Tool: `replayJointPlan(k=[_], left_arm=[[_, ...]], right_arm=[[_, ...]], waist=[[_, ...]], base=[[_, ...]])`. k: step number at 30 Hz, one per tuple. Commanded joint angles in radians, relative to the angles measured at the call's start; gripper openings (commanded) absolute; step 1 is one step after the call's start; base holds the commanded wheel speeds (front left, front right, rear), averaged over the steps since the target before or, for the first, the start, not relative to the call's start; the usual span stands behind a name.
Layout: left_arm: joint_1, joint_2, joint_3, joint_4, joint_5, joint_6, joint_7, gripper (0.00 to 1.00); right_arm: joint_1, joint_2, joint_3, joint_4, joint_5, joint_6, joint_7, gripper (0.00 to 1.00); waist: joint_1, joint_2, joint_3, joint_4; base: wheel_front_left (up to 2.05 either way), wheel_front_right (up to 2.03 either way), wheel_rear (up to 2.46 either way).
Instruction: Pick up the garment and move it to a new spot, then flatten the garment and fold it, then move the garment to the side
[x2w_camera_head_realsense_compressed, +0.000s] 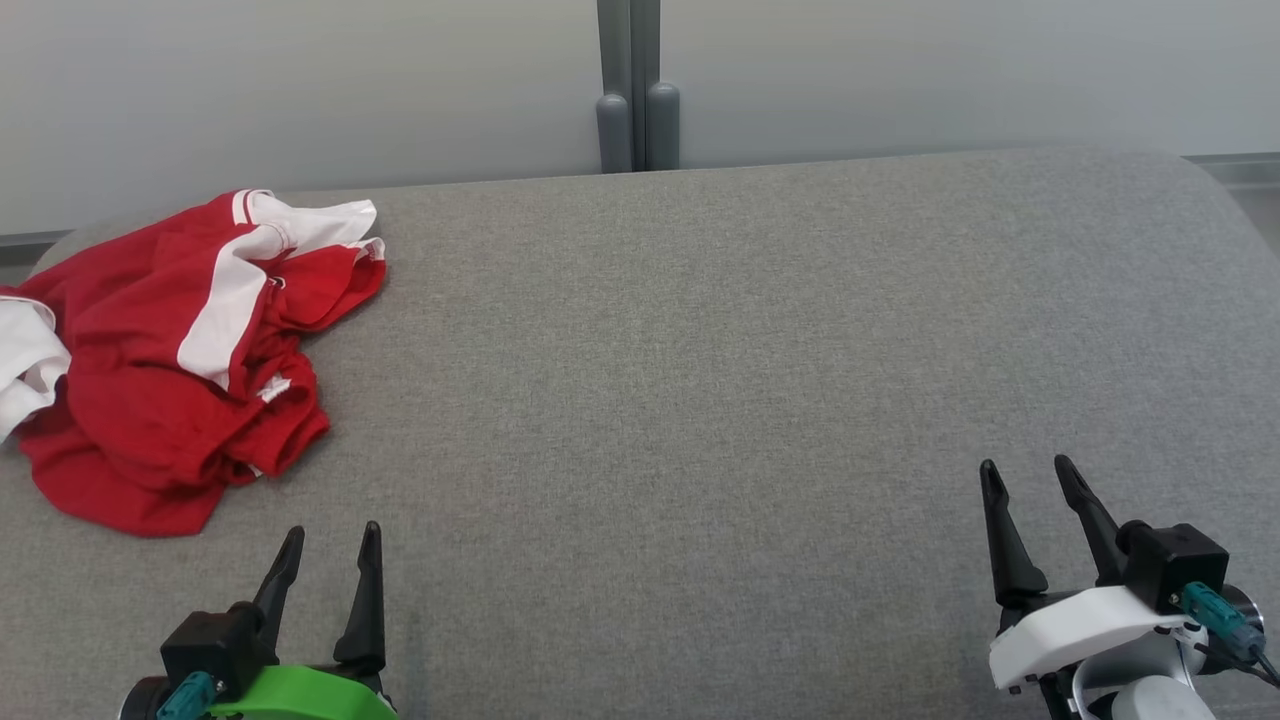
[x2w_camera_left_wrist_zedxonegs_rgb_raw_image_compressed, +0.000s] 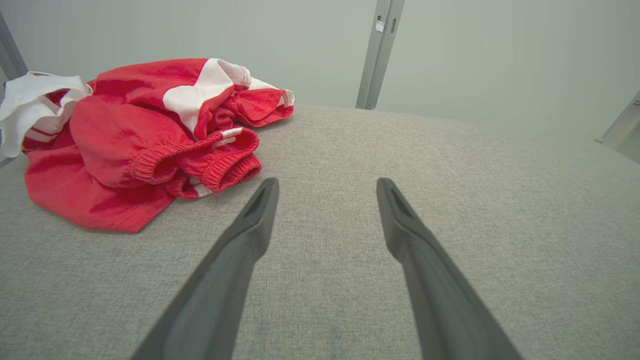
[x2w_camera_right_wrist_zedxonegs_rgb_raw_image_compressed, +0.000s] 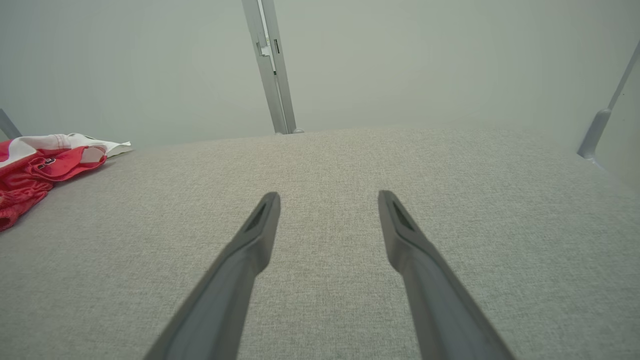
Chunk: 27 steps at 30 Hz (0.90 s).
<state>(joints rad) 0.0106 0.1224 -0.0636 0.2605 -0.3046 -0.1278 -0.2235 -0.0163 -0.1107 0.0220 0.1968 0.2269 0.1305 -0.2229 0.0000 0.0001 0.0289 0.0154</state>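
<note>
The garment (x2w_camera_head_realsense_compressed: 170, 370) is a crumpled red piece with white panels and elastic hems, heaped at the far left of the grey table. In the left wrist view the garment (x2w_camera_left_wrist_zedxonegs_rgb_raw_image_compressed: 135, 145) lies up and to the left of my fingers. The right wrist view catches the garment (x2w_camera_right_wrist_zedxonegs_rgb_raw_image_compressed: 35, 172) at its left edge. My left gripper (x2w_camera_head_realsense_compressed: 332, 540) stands open at the lower left, just below and right of the heap, touching nothing. My right gripper (x2w_camera_head_realsense_compressed: 1030, 475) is open at the lower right, far from the cloth. Both hold nothing.
The grey fabric-covered table (x2w_camera_head_realsense_compressed: 700, 380) stretches wide between the two grippers. A pale wall with a grey vertical post (x2w_camera_head_realsense_compressed: 632, 90) runs along its far edge. The table's corners are rounded at the back left and back right.
</note>
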Motion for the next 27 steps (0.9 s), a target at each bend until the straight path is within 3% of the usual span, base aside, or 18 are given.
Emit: replayJointPlan(k=[1,19,27], left_arm=[[0.001,0.006,0.001,-0.001,0.019,-0.004,-0.009,1.00],[0.017,0.014,-0.007,0.005,0.129,-0.004,-0.043,1.00],[0.016,0.014,-0.006,0.011,0.131,-0.004,-0.042,1.00]], right_arm=[[-0.012,-0.008,0.002,0.000,-0.023,0.000,-0.013,1.00],[0.009,-0.013,-0.008,0.005,-0.150,0.000,-0.044,1.00],[0.012,-0.013,-0.011,0.004,-0.149,0.000,-0.043,1.00]], waist=[[0.0000,-0.0001,0.001,0.001],[0.0000,-0.0001,-0.003,0.004],[0.0000,-0.0001,-0.003,0.005]], base=[[0.00,0.00,0.00],[0.00,0.00,0.00],[0.00,0.00,0.00]])
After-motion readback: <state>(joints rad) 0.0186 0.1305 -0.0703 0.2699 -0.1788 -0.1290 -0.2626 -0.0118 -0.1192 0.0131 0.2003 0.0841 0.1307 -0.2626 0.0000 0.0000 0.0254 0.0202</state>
